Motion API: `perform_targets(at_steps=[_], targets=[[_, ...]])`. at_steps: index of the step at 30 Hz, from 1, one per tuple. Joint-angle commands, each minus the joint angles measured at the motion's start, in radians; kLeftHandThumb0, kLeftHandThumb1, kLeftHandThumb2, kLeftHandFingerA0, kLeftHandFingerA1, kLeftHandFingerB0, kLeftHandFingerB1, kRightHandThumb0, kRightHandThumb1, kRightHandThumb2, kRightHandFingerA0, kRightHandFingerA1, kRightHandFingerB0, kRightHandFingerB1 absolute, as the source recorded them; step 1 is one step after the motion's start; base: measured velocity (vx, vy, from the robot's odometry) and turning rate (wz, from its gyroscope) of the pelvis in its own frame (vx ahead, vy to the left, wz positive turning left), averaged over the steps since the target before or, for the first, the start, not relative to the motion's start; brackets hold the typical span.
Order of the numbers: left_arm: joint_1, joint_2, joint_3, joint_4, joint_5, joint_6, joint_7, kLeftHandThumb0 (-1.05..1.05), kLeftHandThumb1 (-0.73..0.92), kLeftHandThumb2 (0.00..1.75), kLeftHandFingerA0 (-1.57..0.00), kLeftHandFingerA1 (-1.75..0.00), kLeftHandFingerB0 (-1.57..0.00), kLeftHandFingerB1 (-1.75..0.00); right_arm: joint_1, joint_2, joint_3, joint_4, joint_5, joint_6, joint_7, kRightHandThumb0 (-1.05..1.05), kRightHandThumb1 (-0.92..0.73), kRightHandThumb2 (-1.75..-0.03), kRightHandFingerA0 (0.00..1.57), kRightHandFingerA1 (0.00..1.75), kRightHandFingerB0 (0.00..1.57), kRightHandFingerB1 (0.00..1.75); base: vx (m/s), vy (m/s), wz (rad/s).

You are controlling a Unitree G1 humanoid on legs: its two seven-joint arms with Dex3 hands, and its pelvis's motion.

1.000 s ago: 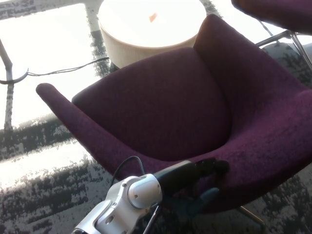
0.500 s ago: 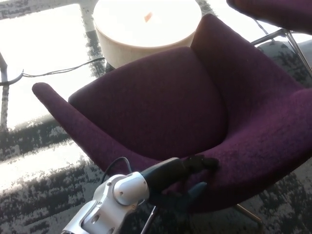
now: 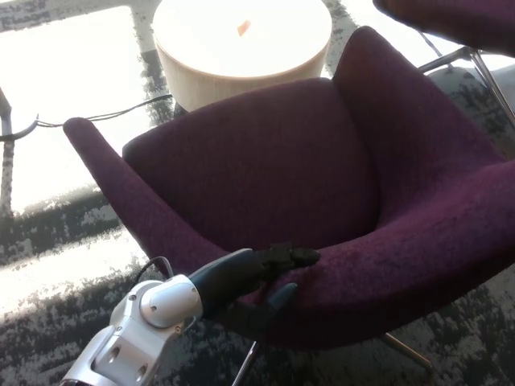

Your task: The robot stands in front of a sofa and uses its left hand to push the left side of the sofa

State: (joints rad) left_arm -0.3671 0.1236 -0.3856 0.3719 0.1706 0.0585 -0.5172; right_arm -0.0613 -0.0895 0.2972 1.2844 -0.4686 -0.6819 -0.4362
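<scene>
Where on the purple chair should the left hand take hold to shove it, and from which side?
On the padded near rim of the chair, from the front: the rim rolls outward, so the left hand can hook over its top, thumb beneath.

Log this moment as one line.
left hand: fingers on sofa near edge, pushing | right hand: not in view | round table behind sofa
</scene>
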Motion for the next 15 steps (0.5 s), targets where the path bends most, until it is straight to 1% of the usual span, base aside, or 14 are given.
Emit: perform_targets(at_steps=[1,2,3,5,8,10,11,12,14,15], targets=[[0.023,0.040,0.012,0.038,-0.020,-0.078,-0.043,-0.89,0.84,1.17,-0.07,-0.22,-0.07,-0.20,0.010,-0.011,-0.006,0.002,0.011,-0.014,0.005,-0.58,-0.81,-0.64,0.60,0.47,0.57,0.44,0.00,0.000,0.00],[0.022,0.040,0.012,0.040,-0.020,-0.082,-0.043,-0.89,0.84,1.17,-0.07,-0.22,-0.07,-0.20,0.010,-0.011,-0.006,0.002,0.011,-0.014,0.005,-0.58,-0.81,-0.64,0.60,0.47,0.57,0.44,0.00,0.000,0.00],[0.025,0.062,-0.001,0.035,0.026,-0.061,-0.010,-0.92,0.83,1.19,-0.08,-0.24,-0.09,-0.23,0.010,-0.010,-0.012,0.002,0.017,-0.014,0.010,-0.57,-0.80,-0.64,0.61,0.47,0.58,0.44,0.00,0.000,0.00],[0.022,0.068,0.001,0.041,0.026,-0.067,-0.007,-0.92,0.82,1.17,-0.08,-0.27,-0.08,-0.25,0.005,-0.012,-0.008,0.001,0.011,-0.009,0.006,-0.57,-0.81,-0.64,0.61,0.46,0.57,0.44,0.00,0.000,0.00],[0.014,0.083,0.018,0.049,0.020,-0.052,-0.004,-0.92,0.81,1.17,-0.08,-0.27,-0.09,-0.22,-0.014,-0.015,-0.012,0.002,0.015,0.001,0.018,-0.57,-0.80,-0.64,0.60,0.46,0.57,0.44,0.00,0.000,0.00],[-0.020,0.078,0.024,0.092,0.020,-0.067,0.004,-0.93,0.81,1.18,-0.08,-0.25,-0.09,-0.22,-0.031,-0.019,-0.029,0.002,0.033,0.008,0.035,-0.57,-0.79,-0.64,0.60,0.45,0.58,0.44,0.00,0.000,0.00],[-0.019,0.078,0.034,0.107,0.010,-0.076,0.003,-0.95,0.82,1.18,-0.06,-0.21,-0.12,-0.22,-0.030,-0.024,-0.032,0.000,0.034,0.010,0.041,-0.57,-0.80,-0.64,0.58,0.44,0.56,0.43,0.00,0.000,0.00],[-0.006,0.090,0.034,0.096,0.023,-0.049,0.013,-0.92,0.78,1.18,0.00,-0.22,-0.13,-0.23,-0.022,-0.024,-0.034,0.000,0.033,0.009,0.043,-0.57,-0.80,-0.64,0.59,0.44,0.56,0.43,0.00,0.000,0.00],[0.007,0.110,0.033,0.093,0.032,-0.070,0.009,-0.90,0.82,1.20,0.00,-0.20,-0.12,-0.22,-0.012,-0.021,-0.037,0.001,0.033,0.002,0.047,-0.56,-0.79,-0.64,0.58,0.44,0.57,0.43,0.00,0.000,0.00],[0.010,0.113,0.035,0.099,0.032,-0.086,0.015,-0.92,0.82,1.20,0.00,-0.23,-0.14,-0.26,-0.011,-0.021,-0.033,0.001,0.025,0.003,0.040,-0.55,-0.80,-0.64,0.59,0.44,0.57,0.43,0.00,0.000,0.00]])
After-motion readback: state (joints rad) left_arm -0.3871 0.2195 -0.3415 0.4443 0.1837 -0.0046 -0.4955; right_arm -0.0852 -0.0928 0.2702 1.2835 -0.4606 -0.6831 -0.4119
